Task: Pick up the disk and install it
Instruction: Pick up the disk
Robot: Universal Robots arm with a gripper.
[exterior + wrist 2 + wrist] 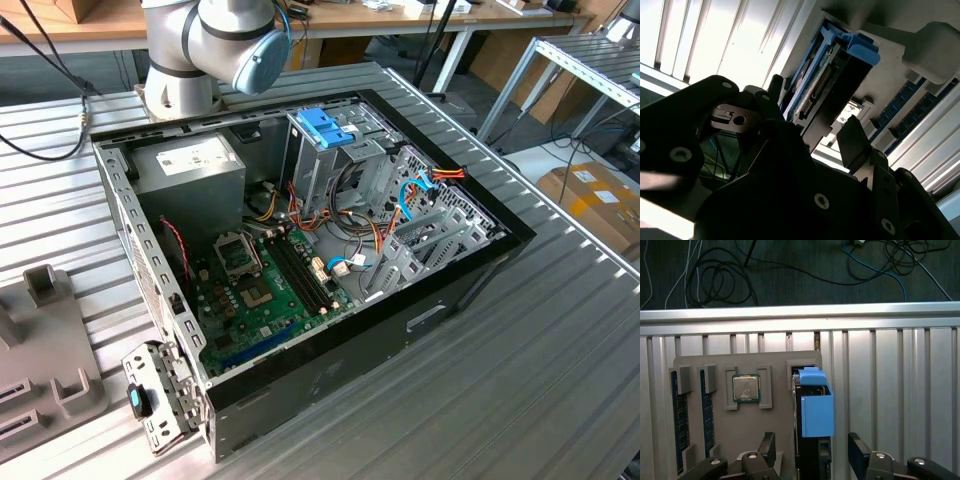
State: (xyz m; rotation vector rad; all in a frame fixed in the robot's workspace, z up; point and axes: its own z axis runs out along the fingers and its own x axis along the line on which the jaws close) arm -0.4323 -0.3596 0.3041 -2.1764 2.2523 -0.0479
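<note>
The disk (817, 416) stands on edge in a slot of a grey parts tray (775, 410), with its blue plastic rail facing the camera. In the second wrist view the disk (816, 86) shows its connector edge and a blue rail end. My gripper (813, 449) is open just above it. One black finger (767, 446) is on the tray side and the other finger (858, 452) is on the ribbed table side, and neither touches the disk. In the second wrist view the gripper (815, 120) stands the same way, astride the disk.
The tray also carries a processor chip (746, 388) and memory sticks (679, 425). The open computer case (480, 265) lies on the ribbed table, with a grey power-supply box (190, 170) and a metal drive cage with a blue latch (325, 127). Cables (715, 280) lie beyond the table edge.
</note>
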